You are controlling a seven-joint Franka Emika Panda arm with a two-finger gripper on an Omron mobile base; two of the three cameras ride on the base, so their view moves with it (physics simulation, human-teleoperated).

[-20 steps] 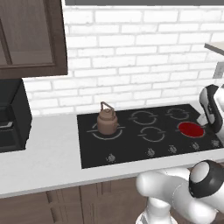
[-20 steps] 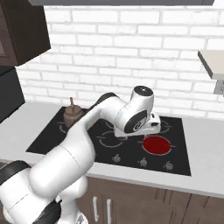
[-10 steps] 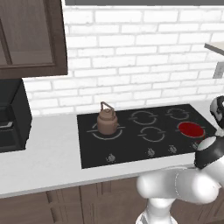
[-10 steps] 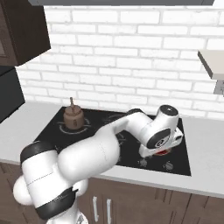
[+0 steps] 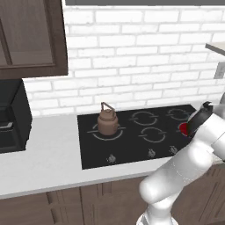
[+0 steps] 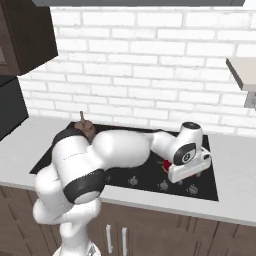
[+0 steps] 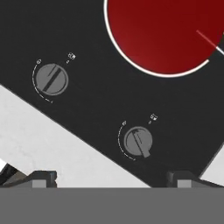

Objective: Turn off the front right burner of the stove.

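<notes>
stove: black glass cooktop set in the pale counter, below the white brick wall; also seen in the right base view
front right burner: centre disc glowing red, top of the hand view; red sliver visible past the arm in the left base view and beside the hand in the right base view
knobs: two grey ones in the hand view, left knob with its bar slanted, right knob with its pointer toward lower right; the right one sits nearer the finger tips
gripper: hand hangs low over the stove's front right corner; finger tips show at the bottom of the hand view, well apart on either side, nothing between them
jaws: spread wide, not touching either knob
kettle: brown, with upright handle, on the left zone; partly hidden behind the arm in the right base view
appliance: boxy black unit on the counter left of the stove
cabinets: dark wood upper, brown lower doors
shelf: pale ledge on the right wall
</notes>
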